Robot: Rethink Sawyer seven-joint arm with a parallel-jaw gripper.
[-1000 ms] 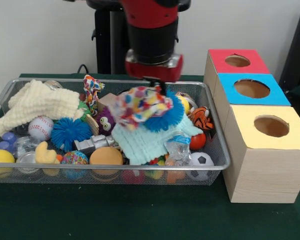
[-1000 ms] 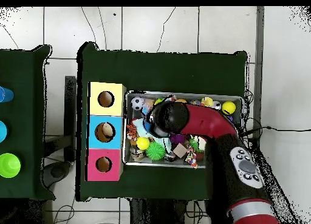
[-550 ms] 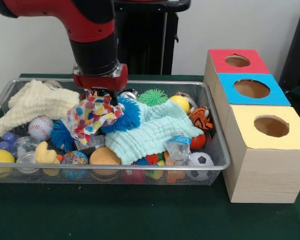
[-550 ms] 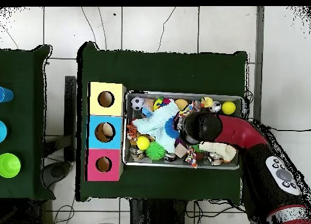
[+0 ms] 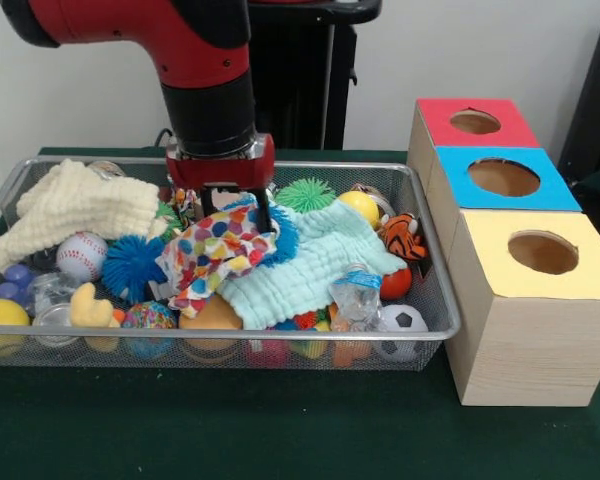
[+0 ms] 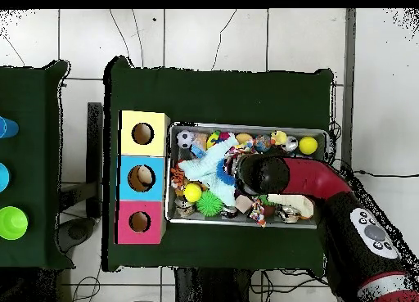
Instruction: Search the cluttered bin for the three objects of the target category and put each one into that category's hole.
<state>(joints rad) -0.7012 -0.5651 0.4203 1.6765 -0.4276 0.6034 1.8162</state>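
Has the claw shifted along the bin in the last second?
Yes. In the front view the claw moved left, away from the red-topped wooden box, then edged back slightly.

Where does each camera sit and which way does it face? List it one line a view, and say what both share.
Front view: low, across the table, facing the wire bin; the red arm comes down to the claw over a spotted cloth.
Overhead view: above, looking straight down on the bin and three boxes; the arm enters from the lower right.
Shared: bin, boxes, arm, mint cloth.
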